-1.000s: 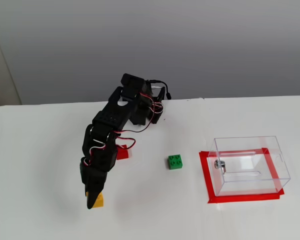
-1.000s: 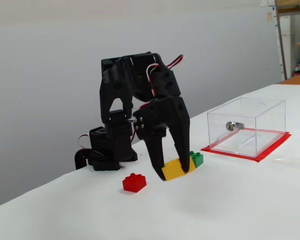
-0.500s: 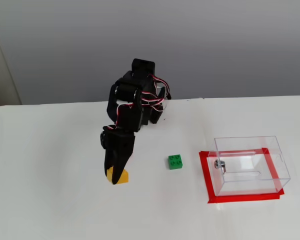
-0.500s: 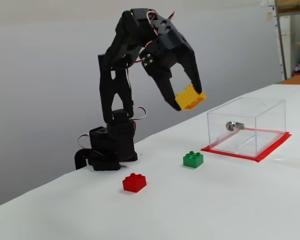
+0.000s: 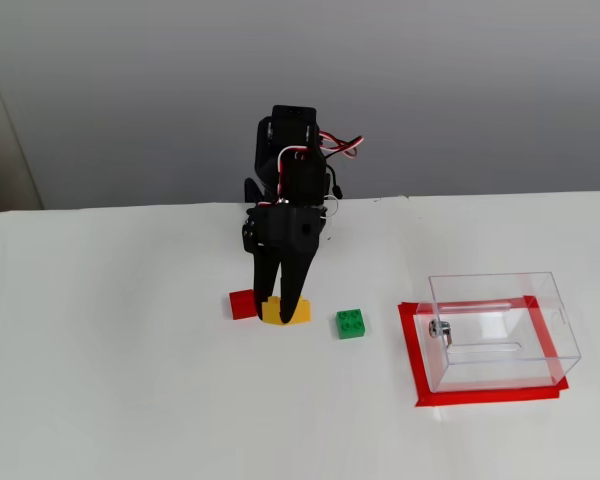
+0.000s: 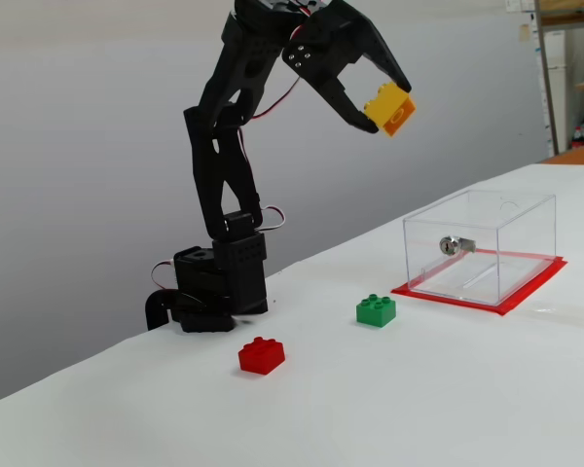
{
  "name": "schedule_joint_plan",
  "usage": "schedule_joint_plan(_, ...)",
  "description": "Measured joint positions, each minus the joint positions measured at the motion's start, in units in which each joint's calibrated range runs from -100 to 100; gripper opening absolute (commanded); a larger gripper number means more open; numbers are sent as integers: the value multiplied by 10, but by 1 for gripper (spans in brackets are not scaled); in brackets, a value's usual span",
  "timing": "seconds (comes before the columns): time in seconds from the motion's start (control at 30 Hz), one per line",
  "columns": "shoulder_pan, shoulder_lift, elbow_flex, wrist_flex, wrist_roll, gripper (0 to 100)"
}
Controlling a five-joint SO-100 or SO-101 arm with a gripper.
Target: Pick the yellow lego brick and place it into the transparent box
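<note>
In a fixed view, the arm's top (image 6: 282, 8) runs off the upper edge. In the other, the gripper's fingers (image 5: 268, 290) cover part of the yellow lego brick (image 5: 288, 313), hiding its studs.

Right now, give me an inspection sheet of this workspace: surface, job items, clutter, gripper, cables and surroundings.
Surface: white table, bare apart from the items below.
Job's things: yellow lego brick held high in the air, well off the table; transparent box empty except for a small metal fitting on one wall, standing on a red taped rectangle.
Clutter: green brick between arm and box in both fixed views; red brick on the table near the arm's base.
Grippers: gripper with its fingers closed on the yellow brick.
Cables: red and white wires looped along the arm, clear of the bricks.
Surroundings: plain grey wall; shelving at the far right edge.
</note>
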Motion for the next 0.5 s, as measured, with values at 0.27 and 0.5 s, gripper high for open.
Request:
schedule_joint_plan(0.27,-130,-36,0,0,0,8)
schedule_joint_plan(0.5,-262,-36,0,0,0,8)
